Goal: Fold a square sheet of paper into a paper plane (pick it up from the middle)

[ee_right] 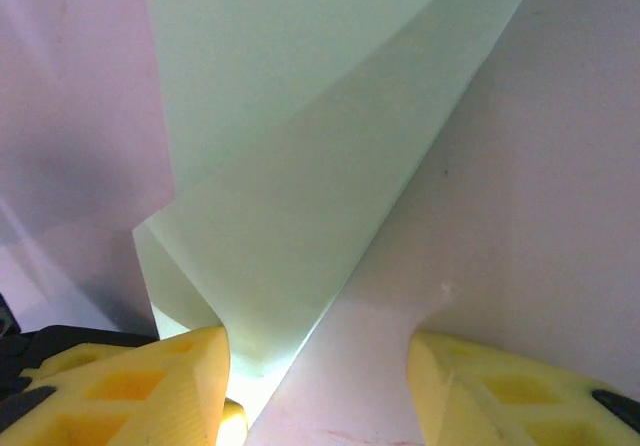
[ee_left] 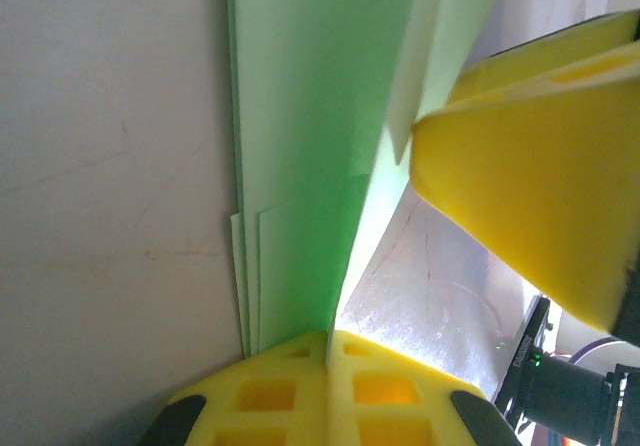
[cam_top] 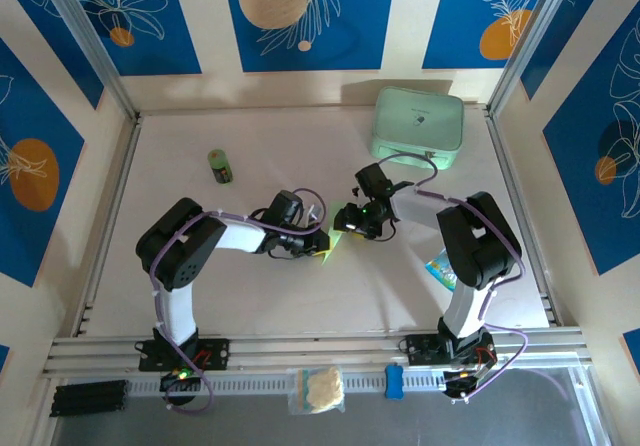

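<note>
The sheet of paper, pale green and folded into several layers, stands up off the table between my two grippers near the middle. In the left wrist view my left gripper is shut, pinching the lower edge of the paper. One yellow finger of my right gripper rests against the paper's upper right flap. In the right wrist view my right gripper is open. The folded paper lies between its jaws, close to the left finger and well apart from the right one.
A mint-green case sits at the back right and a small green bottle at the back left. A blue-edged packet lies by the right arm. A bagged item rests on the front rail.
</note>
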